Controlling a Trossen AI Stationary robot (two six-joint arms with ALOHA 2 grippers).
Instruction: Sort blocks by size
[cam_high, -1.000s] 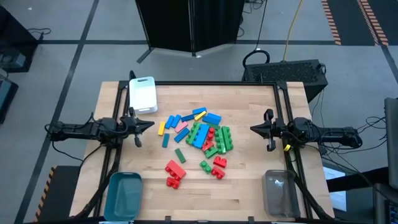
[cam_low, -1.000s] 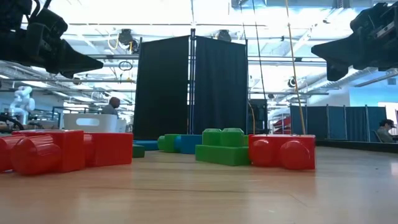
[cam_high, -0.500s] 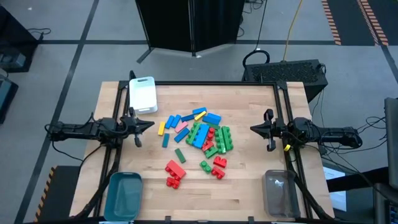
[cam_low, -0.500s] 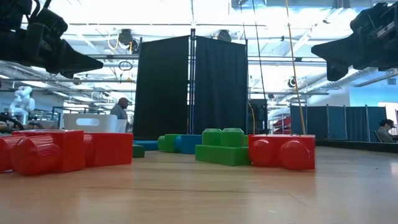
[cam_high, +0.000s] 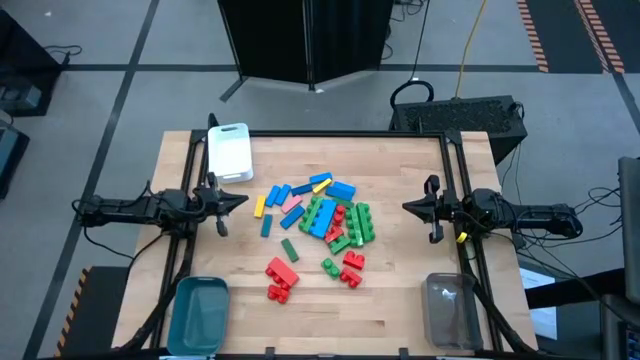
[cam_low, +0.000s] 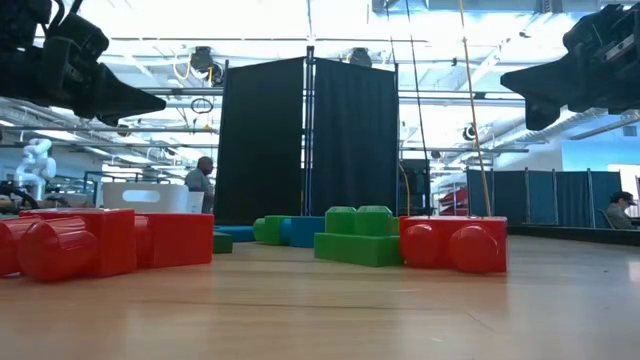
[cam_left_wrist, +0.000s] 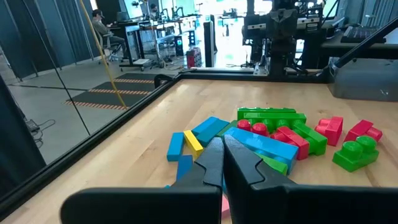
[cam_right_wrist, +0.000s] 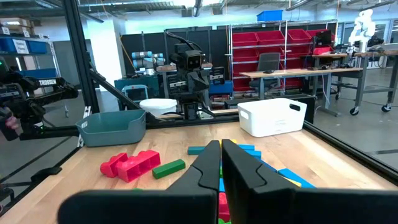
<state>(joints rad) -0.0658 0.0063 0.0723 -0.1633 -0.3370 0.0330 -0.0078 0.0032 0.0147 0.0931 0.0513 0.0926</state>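
The blocks (cam_high: 315, 225) lie in a loose heap on the middle of the wooden table: red, green, blue, yellow and pink bricks, thin bars and chunkier ones. They also show in the left wrist view (cam_left_wrist: 273, 140) and the low view (cam_low: 360, 235). My left gripper (cam_high: 243, 199) hovers shut at the table's left side, pointing level toward the heap. My right gripper (cam_high: 406, 208) hovers shut at the right side, facing the heap. Neither touches anything.
A white bin (cam_high: 228, 151) stands at the far left corner, a teal bin (cam_high: 199, 313) at the near left corner, a clear bin (cam_high: 449, 308) at the near right corner. Bare wood lies around the heap. A person (cam_low: 204, 172) shows in the room behind.
Both arms have kept still and the blocks lie as before. Only a person in the room behind the table has walked a little toward the right in the low view.
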